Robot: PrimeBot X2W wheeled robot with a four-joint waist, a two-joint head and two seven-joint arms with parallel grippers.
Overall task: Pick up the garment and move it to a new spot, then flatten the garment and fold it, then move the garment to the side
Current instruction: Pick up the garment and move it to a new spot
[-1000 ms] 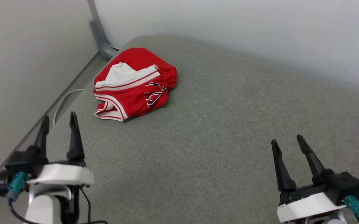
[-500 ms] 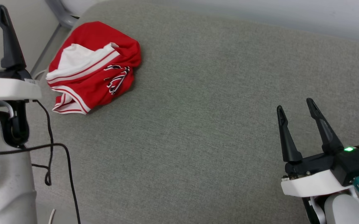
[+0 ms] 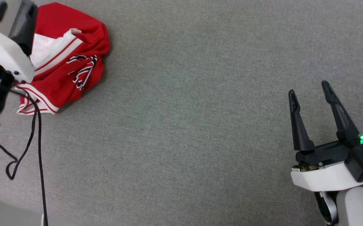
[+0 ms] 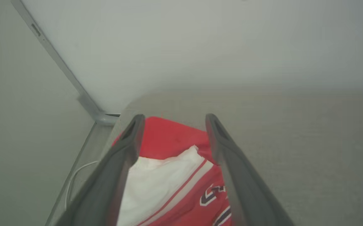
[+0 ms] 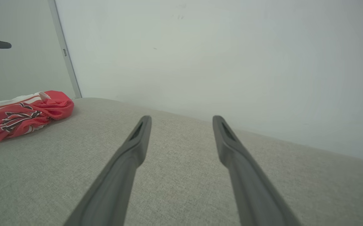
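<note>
The garment (image 3: 71, 62) was soft, thin cloth, the grey cushion (image 3: 181, 125) under it was rough, dull woven cloth, and the right gripper (image 3: 308, 88) had smooth, dull black plastic fingers (image 3: 299, 128).

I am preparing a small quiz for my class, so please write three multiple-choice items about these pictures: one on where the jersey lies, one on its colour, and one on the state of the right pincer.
1. In the head view, where on the grey surface does the garment lie?
A. upper left
B. centre
C. lower right

2. What is the main colour of the garment?
A. blue
B. red
C. green

3. How is the right pincer?
A. open, holding nothing
B. shut on the garment
C. shut, holding nothing

Answers:
1 A: it lies crumpled near the upper left corner of the head view.
2 B: the cloth is mostly red, with a white panel and striped trim.
3 A: its two fingers stand apart over bare surface, far from the garment.
</note>
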